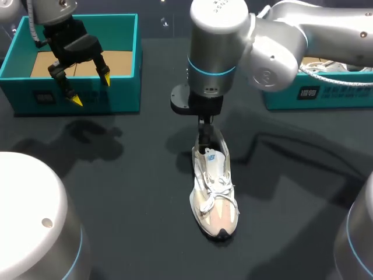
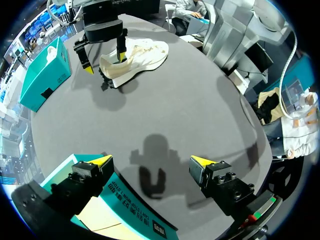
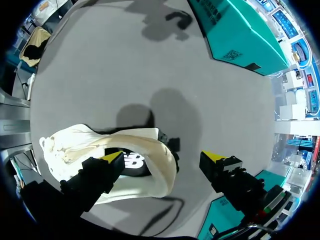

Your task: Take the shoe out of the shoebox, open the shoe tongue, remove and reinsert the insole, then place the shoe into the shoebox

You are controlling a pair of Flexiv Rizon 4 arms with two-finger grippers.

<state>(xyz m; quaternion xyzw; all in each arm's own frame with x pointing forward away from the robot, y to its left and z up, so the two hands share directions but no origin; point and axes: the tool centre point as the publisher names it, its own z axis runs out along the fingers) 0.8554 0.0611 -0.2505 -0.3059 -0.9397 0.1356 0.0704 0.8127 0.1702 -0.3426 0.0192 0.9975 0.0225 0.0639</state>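
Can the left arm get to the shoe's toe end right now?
Probably yes: the left gripper hangs open over the shoebox, bare table lies between, and the right gripper occupies only the heel end of the shoe.

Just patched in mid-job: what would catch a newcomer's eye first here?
The white shoe sits mid-table, with the right claw open at its heel, one yellow tip inside the opening, the other outside. Next, the left claw hangs open and empty over the teal shoebox at the far left.
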